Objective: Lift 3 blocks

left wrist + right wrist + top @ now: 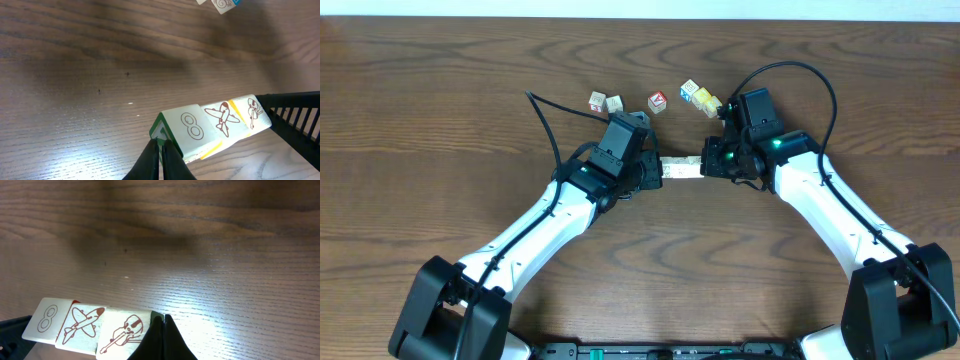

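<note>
Three cream printed wooden cubes point(681, 167), one row, sit clamped endwise between fully closed left end effector point(658, 170) and fully closed right end effector point(705, 165), apparently lifted off brown wood-grain worktop point(440, 120).

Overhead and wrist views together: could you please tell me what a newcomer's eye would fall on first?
A row of three cream blocks is pinched end to end between the shut tips of the left gripper and the right gripper, at the middle of the table. Their faces show an 8, an aeroplane and a helicopter. Behind them, loose coloured cubes lie scattered.
</note>
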Robot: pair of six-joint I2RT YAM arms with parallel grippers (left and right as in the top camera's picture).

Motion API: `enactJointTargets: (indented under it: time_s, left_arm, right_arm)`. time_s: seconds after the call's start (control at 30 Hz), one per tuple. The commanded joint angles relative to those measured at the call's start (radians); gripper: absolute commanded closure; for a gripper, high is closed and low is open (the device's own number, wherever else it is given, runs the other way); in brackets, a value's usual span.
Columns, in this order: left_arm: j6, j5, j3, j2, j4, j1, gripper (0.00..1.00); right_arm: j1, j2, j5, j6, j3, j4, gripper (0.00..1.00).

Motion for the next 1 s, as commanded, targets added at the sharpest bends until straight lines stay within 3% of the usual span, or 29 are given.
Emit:
enactJointTargets:
  time_s: [0.0,0.97]
  left_arm:
    - [-0.008,0.126,0.02,-0.015,0.034,-0.035,0.93]
    - [-0.016,0.126,0.02,-0.014,0.034,-0.035,0.93]
  right_arm:
    - [0.032,-0.018,-0.233,0.018,0.029,0.019,0.99]
    - [0.065,-0.018,-0.222,0.022,0.029,0.04,0.99]
